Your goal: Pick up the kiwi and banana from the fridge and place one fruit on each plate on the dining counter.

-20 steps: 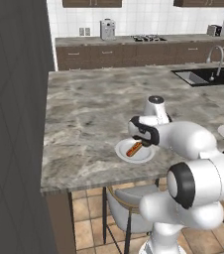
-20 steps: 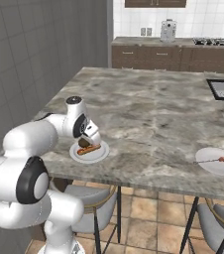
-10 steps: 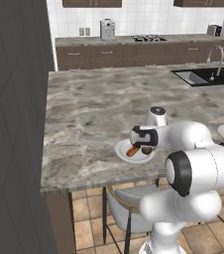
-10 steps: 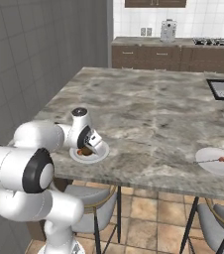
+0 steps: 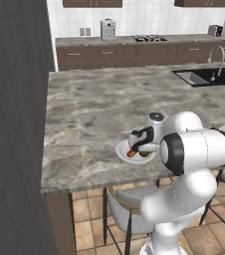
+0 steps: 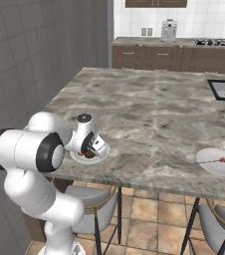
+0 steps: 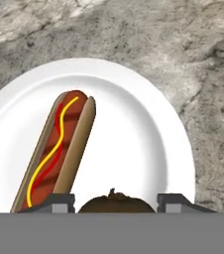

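The gripper (image 7: 116,204) pinches the kiwi (image 7: 115,202) low over a white plate (image 7: 148,139) beside a hot dog (image 7: 59,149). Best to release gently, clear of the hot dog.

I see a hot dog (image 7: 59,149) with yellow and red squiggles lying below me. Farther right lies a skewer (image 6: 223,160). Stools (image 5: 127,209) stand beneath. A stovetop (image 5: 148,38) sits along the wall.

Brown kiwi (image 7: 115,203) over white plate (image 7: 148,139)
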{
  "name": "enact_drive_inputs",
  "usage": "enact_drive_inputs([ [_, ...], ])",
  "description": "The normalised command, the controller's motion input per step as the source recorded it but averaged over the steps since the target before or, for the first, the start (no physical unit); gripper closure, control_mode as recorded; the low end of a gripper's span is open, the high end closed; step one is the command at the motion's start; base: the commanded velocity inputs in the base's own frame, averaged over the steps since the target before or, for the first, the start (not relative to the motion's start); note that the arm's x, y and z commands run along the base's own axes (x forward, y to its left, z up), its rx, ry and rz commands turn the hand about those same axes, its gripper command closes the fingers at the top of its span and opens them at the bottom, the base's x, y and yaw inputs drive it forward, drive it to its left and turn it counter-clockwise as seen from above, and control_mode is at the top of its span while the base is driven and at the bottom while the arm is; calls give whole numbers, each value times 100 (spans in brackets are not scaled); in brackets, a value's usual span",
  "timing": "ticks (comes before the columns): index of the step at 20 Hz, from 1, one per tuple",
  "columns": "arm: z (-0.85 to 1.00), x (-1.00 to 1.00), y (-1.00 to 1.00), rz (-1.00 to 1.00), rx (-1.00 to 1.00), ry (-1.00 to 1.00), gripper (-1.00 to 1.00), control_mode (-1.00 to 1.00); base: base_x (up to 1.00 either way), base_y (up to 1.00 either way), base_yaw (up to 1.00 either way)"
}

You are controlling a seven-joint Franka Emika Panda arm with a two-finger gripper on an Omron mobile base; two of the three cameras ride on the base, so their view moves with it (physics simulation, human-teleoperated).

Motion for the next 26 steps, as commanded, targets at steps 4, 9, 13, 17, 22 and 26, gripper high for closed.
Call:
enact_drive_inputs([
  [4,3,0,0,-1,0,0,-100,-100,0,0,0],
  [9,31,-5,-9,-1,0,-3,-100,-100,0,0,0],
  [13,72,-36,-34,0,0,-11,-100,-100,0,0,0],
  [17,77,-84,-17,1,0,-20,-100,-100,0,0,0],
  [22,70,-100,2,7,-11,-17,-100,-100,0,0,0],
  [26,57,-100,17,14,-17,-3,-100,-100,0,0,0],
])
